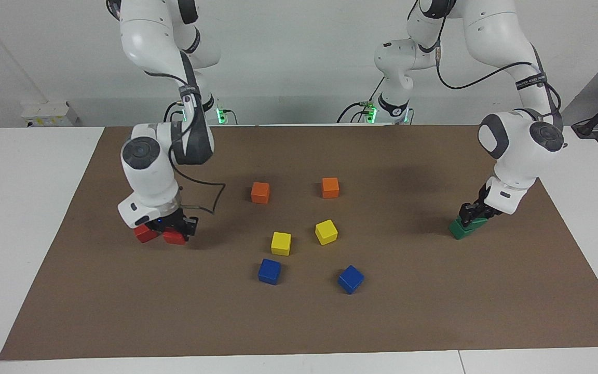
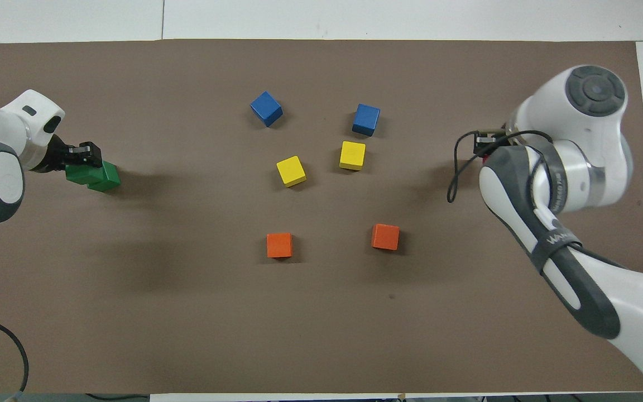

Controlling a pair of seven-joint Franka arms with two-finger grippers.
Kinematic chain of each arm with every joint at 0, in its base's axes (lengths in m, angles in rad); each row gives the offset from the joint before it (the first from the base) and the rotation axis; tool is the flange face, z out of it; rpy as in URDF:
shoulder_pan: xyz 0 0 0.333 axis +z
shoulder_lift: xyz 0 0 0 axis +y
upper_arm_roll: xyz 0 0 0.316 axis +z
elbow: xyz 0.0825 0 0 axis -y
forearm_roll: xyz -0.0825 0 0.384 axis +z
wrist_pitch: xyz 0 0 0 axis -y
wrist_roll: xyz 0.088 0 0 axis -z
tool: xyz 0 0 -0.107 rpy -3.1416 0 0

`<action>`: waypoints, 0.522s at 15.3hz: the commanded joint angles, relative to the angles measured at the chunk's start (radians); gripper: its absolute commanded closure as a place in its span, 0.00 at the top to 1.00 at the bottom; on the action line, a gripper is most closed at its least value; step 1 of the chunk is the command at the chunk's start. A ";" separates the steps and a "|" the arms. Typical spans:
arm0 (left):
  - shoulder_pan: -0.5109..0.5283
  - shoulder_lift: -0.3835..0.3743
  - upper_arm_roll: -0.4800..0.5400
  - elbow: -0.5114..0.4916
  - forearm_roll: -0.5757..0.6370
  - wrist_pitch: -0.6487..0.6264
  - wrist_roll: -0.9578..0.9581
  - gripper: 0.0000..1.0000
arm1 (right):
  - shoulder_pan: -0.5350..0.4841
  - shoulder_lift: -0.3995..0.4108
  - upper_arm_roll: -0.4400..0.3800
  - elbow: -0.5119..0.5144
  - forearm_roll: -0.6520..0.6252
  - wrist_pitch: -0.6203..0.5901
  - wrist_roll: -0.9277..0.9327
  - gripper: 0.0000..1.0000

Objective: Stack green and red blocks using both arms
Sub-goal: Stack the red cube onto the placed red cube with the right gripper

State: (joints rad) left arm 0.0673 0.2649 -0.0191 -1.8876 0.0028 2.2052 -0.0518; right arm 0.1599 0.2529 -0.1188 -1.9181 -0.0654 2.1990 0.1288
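My right gripper [image 1: 175,228] is shut on a red block [image 1: 175,238] and holds it raised, still moving toward the second red block [image 1: 144,234] on the brown mat. In the overhead view the right arm hides both red blocks, and only the right gripper [image 2: 486,143] shows. My left gripper [image 1: 473,213] is shut on a green block [image 1: 478,223]. That block sits partly over the second green block [image 1: 458,230], offset from it. The overhead view shows the left gripper [image 2: 82,156], the held green block [image 2: 77,175] and the lower one [image 2: 105,177].
Two orange cubes [image 1: 260,192] [image 1: 330,187], two yellow cubes [image 1: 281,243] [image 1: 326,231] and two blue cubes [image 1: 269,271] [image 1: 351,279] lie in the middle of the mat [image 1: 299,322]. The right arm's black cable [image 1: 211,200] hangs over the mat.
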 commanded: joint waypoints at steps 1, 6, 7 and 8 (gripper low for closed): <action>-0.009 -0.038 0.005 -0.056 -0.012 0.042 -0.014 0.00 | -0.080 -0.203 0.016 -0.232 -0.011 0.064 -0.229 0.00; -0.006 -0.039 0.005 -0.076 -0.010 0.057 -0.013 0.00 | -0.192 -0.239 0.018 -0.307 -0.007 0.178 -0.610 0.00; -0.006 -0.039 0.005 -0.076 -0.010 0.057 -0.013 0.00 | -0.195 -0.238 0.018 -0.312 -0.001 0.198 -0.635 0.00; -0.006 -0.039 0.005 -0.080 -0.010 0.057 -0.013 0.00 | -0.194 -0.230 0.019 -0.309 0.006 0.203 -0.635 0.00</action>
State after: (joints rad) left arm 0.0668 0.2648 -0.0200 -1.9196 0.0028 2.2392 -0.0553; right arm -0.0218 0.0300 -0.1178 -2.1990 -0.0649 2.3609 -0.4608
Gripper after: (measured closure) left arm 0.449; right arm 0.449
